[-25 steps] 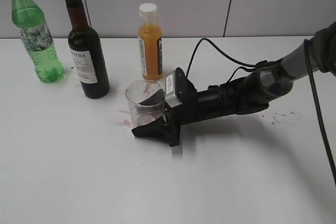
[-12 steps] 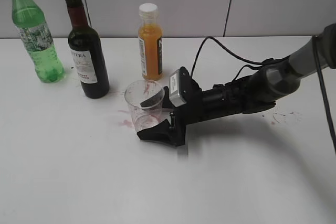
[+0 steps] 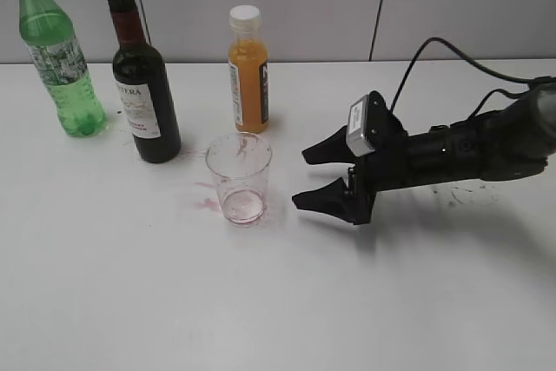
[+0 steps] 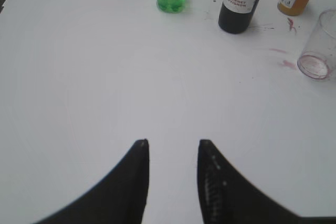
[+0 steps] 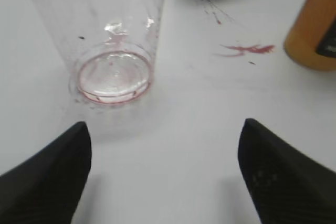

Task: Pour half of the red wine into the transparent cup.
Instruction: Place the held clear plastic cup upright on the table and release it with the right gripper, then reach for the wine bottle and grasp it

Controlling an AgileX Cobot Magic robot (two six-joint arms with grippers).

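Since a second ago my right gripper (image 3: 314, 177) has let go of the transparent cup (image 3: 239, 177) and backed off to its right, jaws spread wide and empty. From the left I see a green bottle (image 3: 57, 51), the dark bottle (image 3: 144, 82) holding the red wine, then the cup standing upright with only reddish dregs, and an orange juice bottle (image 3: 248, 69) behind it. My left gripper (image 4: 173, 153) hovers partly open over bare table (image 4: 94, 77), holding nothing.

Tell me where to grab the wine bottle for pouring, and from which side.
Grip the wine bottle on its wide straight body, around the label, probably from its right or front: it stands upright, and the green bottle crowds its left.
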